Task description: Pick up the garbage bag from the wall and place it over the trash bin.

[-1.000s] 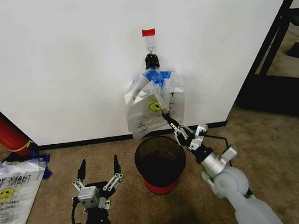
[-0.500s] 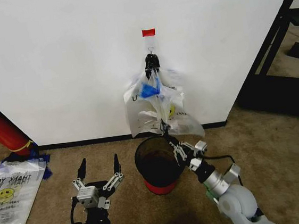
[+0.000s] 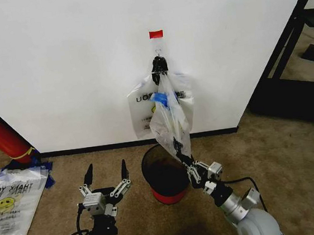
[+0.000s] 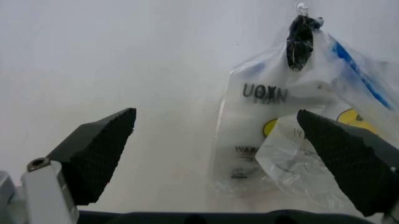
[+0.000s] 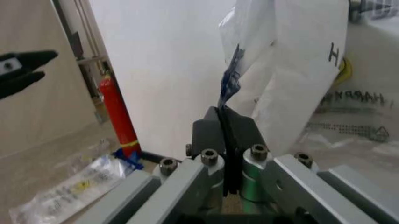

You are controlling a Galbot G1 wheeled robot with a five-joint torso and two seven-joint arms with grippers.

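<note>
The garbage bag (image 3: 169, 117), clear plastic with a blue strip, stretches taut from the black clip (image 3: 158, 67) on the white wall (image 3: 55, 61) down to my right gripper (image 3: 179, 150). That gripper is shut on the bag's lower end, just above the right side of the trash bin (image 3: 164, 175), a black mesh basket with a red base. In the right wrist view the shut fingers (image 5: 219, 127) pinch the bag (image 5: 293, 70) by its blue strip. My left gripper (image 3: 106, 175) stands open on the bin's left, pointing at the wall, with nothing between its fingers (image 4: 100, 148).
More like bags (image 3: 141, 109) hang bunched under the clip, below a red tape tab (image 3: 156, 34). A red cylinder (image 3: 0, 135) leans at the left wall. A flat stack of bags (image 3: 9, 207) lies on the carpet, left. A dark shelf frame (image 3: 293, 52) stands at right.
My right gripper has drawn back from the wall and lower, to the bin's right side, pulling one bag out taut from the clipped bunch. The left arm has barely moved.
</note>
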